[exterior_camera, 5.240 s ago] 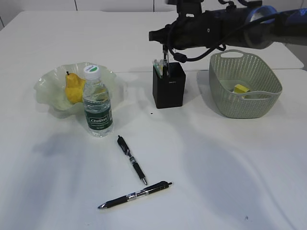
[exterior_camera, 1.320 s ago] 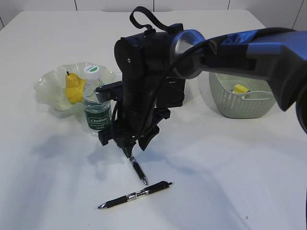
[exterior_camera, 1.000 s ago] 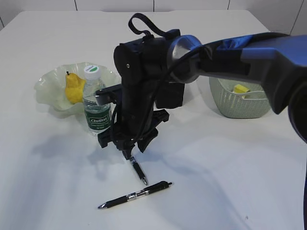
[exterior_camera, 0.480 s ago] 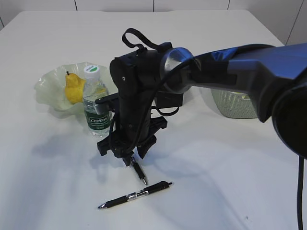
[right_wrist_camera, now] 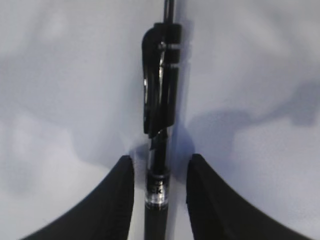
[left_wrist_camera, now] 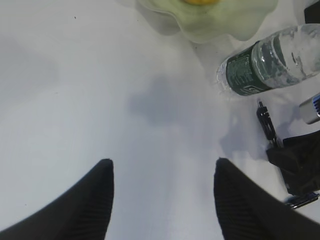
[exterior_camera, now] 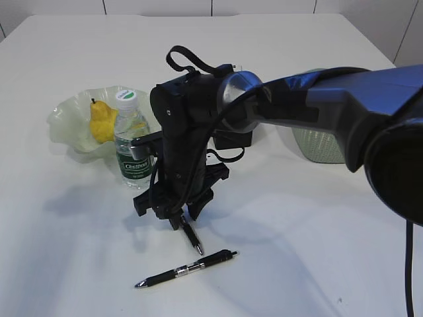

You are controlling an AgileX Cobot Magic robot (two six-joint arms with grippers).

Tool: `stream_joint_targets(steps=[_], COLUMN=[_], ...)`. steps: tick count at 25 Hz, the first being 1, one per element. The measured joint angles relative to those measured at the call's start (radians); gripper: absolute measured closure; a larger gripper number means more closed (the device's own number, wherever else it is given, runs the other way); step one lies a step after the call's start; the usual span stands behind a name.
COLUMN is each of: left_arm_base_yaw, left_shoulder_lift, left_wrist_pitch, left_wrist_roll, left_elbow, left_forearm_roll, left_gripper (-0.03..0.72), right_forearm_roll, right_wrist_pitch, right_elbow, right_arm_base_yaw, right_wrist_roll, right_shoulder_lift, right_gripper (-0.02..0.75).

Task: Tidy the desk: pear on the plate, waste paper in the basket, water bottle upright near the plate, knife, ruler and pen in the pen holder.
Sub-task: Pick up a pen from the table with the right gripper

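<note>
A black pen [exterior_camera: 192,236] lies on the white desk [exterior_camera: 297,251], and my right gripper [exterior_camera: 177,221] is down over its upper end. In the right wrist view the pen [right_wrist_camera: 159,115] runs between the fingers of that gripper [right_wrist_camera: 159,162], which is open with a gap on each side. A second black pen [exterior_camera: 185,269] lies nearer the front. The pear [exterior_camera: 102,122] sits in the plate [exterior_camera: 66,112], and the water bottle [exterior_camera: 134,142] stands upright beside it. My left gripper [left_wrist_camera: 162,167] is open over bare desk. The arm hides most of the pen holder [exterior_camera: 231,140]. Knife, ruler and waste paper are hidden.
The right arm covers part of the green basket [exterior_camera: 317,148] at the right. In the left wrist view, the bottle [left_wrist_camera: 270,62], the plate [left_wrist_camera: 215,22] and the upper end of the pen [left_wrist_camera: 266,122] lie to the right of the left gripper.
My right gripper has sunk lower and shifted left and far toward the front, from the pen holder to the pen, and its jaws have narrowed a little around it. The pen itself has not moved.
</note>
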State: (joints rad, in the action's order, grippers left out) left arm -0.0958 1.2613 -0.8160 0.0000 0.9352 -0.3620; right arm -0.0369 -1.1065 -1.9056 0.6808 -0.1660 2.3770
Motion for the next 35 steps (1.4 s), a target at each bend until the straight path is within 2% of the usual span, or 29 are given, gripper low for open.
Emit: stream_joint_targets(steps=[5, 16, 18, 21, 23, 35], left_arm_base_yaw=[0.0, 0.0, 0.0, 0.0, 0.0, 0.0], left_shoulder_lift=[0.0, 0.0, 0.0, 0.0, 0.0, 0.0], left_wrist_pitch=[0.004, 0.004, 0.004, 0.004, 0.004, 0.004], left_wrist_roll=[0.0, 0.0, 0.0, 0.0, 0.0, 0.0], left_elbow=[0.0, 0.0, 0.0, 0.0, 0.0, 0.0], left_forearm_roll=[0.0, 0.0, 0.0, 0.0, 0.0, 0.0], left_gripper=[0.241, 0.241, 0.241, 0.241, 0.241, 0.241], right_forearm_roll=[0.0, -0.023, -0.023, -0.023, -0.025, -0.039], right_wrist_pitch=[0.0, -0.01, -0.011, -0.016, -0.018, -0.105], right_elbow=[0.0, -0.01, -0.01, -0.01, -0.01, -0.019], right_arm_base_yaw=[0.0, 0.0, 0.0, 0.0, 0.0, 0.0], right_wrist_roll=[-0.002, -0.002, -0.002, -0.004, -0.002, 0.078], right_shoulder_lift=[0.0, 0.013, 0.013, 0.013, 0.013, -0.02], right_gripper=[0.514, 0.524, 0.552, 0.633, 0.651, 0.656])
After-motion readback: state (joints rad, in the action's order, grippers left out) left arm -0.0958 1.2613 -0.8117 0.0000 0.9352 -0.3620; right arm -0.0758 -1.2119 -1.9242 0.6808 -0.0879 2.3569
